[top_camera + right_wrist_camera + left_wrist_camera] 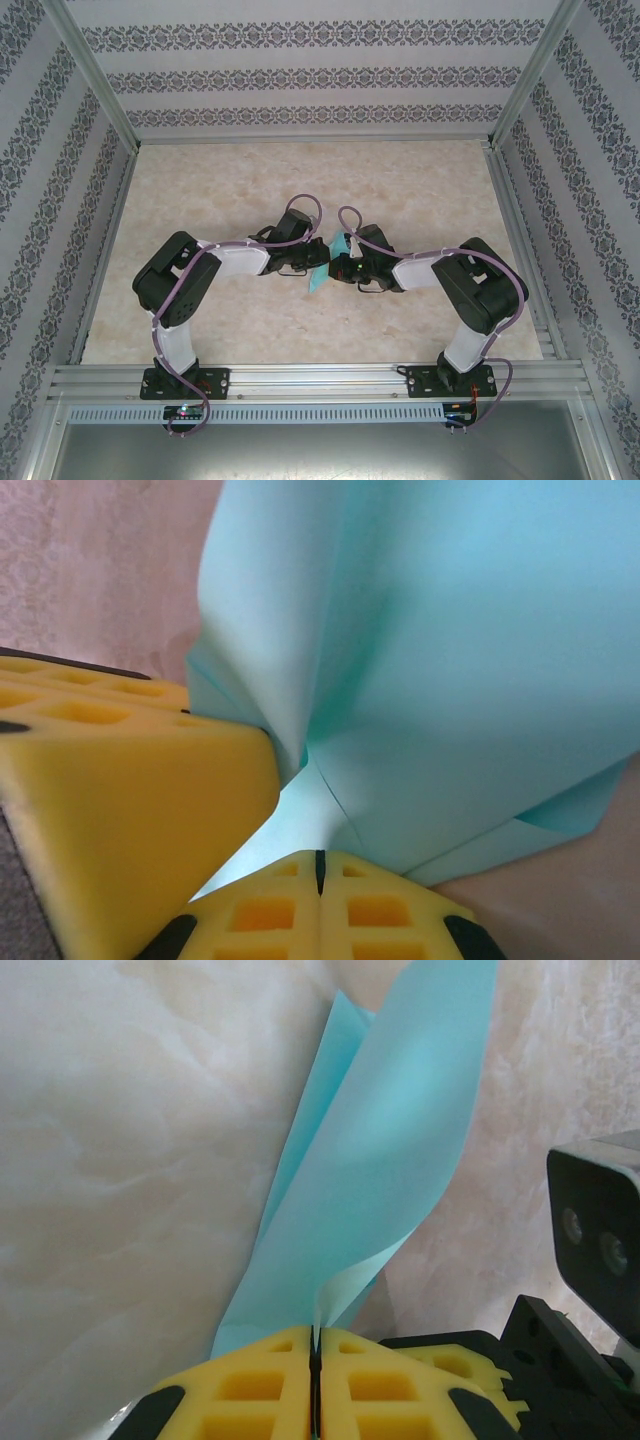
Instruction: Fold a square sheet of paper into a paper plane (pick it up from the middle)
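Observation:
The square sheet of paper [336, 246] is teal-blue and hangs doubled over and curled between my two grippers, above the middle of the table. My left gripper [315, 1338] is slightly open at the sheet [385, 1150], and a thin edge runs into the seam between its yellow fingers. My right gripper [320, 860] is shut, with the sheet [460, 670] spreading from its tips to both sides. The left gripper's yellow fingers [120, 790] press in close beside it. The paper is a loose fold, and the paper plane is out of view.
The marble-patterned tabletop [300, 180] lies under both arms, framed by aluminium rails [310, 378] and patterned walls. The right wrist's black camera housing [600, 1240] sits close to the left gripper.

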Robot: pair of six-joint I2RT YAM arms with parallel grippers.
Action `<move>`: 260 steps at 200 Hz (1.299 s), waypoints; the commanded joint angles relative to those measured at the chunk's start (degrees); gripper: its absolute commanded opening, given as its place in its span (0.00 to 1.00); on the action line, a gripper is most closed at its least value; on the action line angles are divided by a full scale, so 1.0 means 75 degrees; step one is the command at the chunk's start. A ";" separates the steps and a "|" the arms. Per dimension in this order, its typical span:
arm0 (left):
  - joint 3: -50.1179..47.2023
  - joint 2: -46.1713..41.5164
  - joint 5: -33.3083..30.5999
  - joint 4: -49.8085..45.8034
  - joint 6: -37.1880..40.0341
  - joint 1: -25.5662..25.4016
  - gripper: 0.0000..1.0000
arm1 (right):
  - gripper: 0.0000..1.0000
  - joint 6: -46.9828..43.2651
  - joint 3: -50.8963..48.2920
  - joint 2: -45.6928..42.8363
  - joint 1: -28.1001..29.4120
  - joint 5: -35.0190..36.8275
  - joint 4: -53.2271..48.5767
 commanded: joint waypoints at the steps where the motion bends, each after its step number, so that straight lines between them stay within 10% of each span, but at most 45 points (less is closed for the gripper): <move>1: 0.0033 0.0140 -0.0036 0.0050 -0.0016 -0.0141 0.12 | 0.00 -0.0079 -0.0202 -0.0071 -0.0103 0.0157 -0.0122; 147: 0.0312 -0.0761 -0.0886 -0.1671 0.1211 -0.0141 0.42 | 0.00 -0.0139 -0.0299 -0.0074 -0.0256 0.0076 -0.0078; 260: -0.0307 -0.1043 -0.0778 -0.1718 0.1206 -0.0141 0.25 | 0.00 -0.0167 -0.0263 -0.0201 -0.0257 0.0075 -0.0192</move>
